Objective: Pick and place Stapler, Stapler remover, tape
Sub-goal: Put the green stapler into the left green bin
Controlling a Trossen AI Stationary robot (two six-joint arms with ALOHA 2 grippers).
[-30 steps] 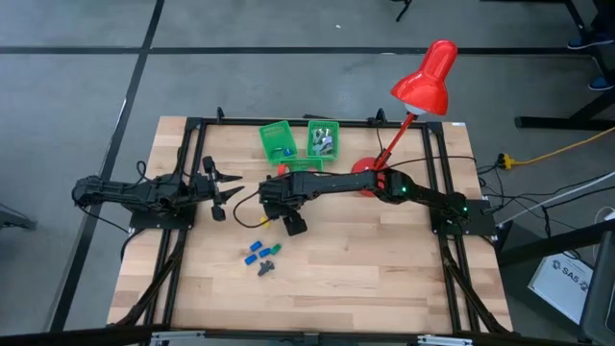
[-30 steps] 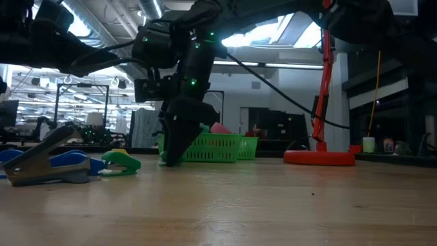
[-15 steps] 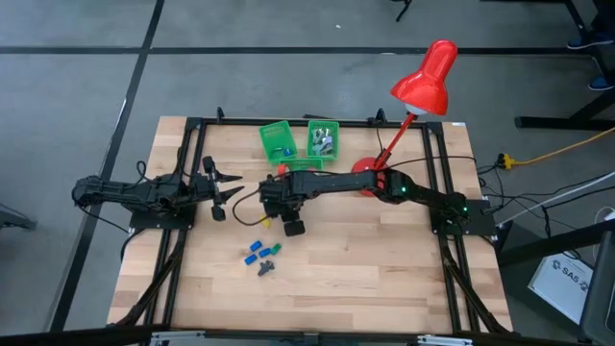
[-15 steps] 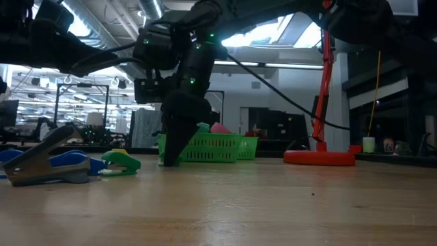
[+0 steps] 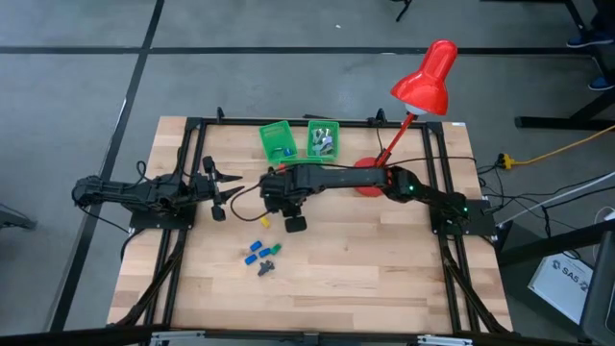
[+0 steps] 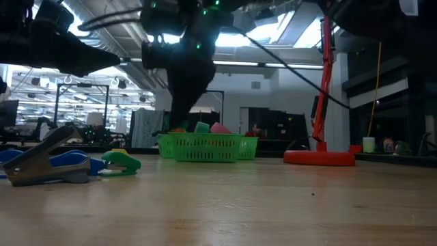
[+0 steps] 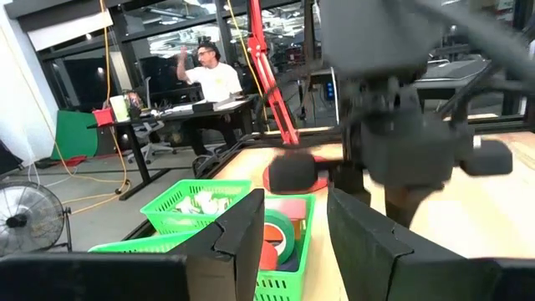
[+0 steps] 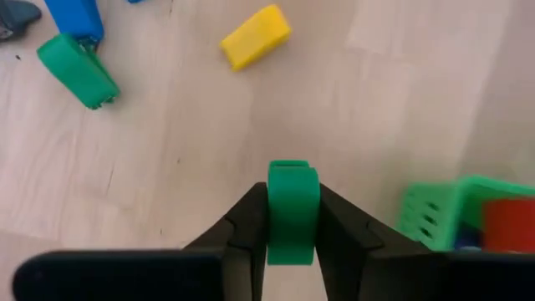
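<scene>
Green stapler [image 8: 292, 213] sits pinched in your right tool [image 8: 292, 219], lifted off the desk [image 5: 384, 259] for carrying to the green basket [image 8: 456, 219] just beside; left tool [image 5: 223, 188] waits narrow.

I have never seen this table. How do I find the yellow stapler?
Start at the red lamp, then go to the right hand near the table's middle. The yellow stapler lies on bare wood beside it; its neighbours are blue, green and grey.
</scene>
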